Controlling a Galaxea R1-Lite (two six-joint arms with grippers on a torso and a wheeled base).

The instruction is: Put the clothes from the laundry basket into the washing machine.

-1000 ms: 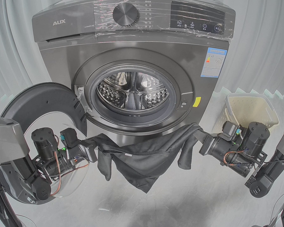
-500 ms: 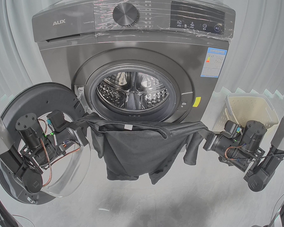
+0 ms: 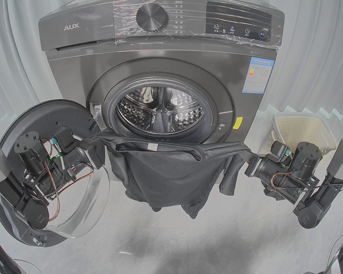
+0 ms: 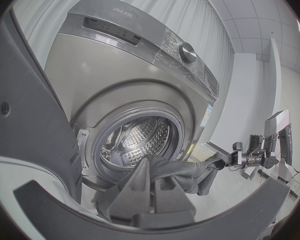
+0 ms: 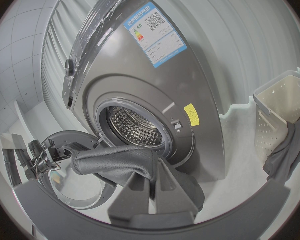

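Shirt [image 3: 167, 168] hangs stretched across the washer's [image 3: 160, 61] front at the drum's [image 3: 160, 111] 6 o'clock. Left pincer [image 3: 98, 143] is clamped on one end at 8 o'clock, right pincer [image 3: 249, 158] on the other at 4 o'clock. Basket [image 3: 305, 128] stands at the washer's 3 o'clock; door [image 3: 45, 120] hangs open at 8.

We take this for a lab staged as a laundry corner — the washing machine [image 3: 160, 63] wears plastic film [image 3: 194, 23] over its panel, pale curtains [image 3: 316, 58] hang behind it, gridded ceiling tiles [image 4: 253, 14] run above it, and a laundry basket [image 3: 306, 132] stands beside it.
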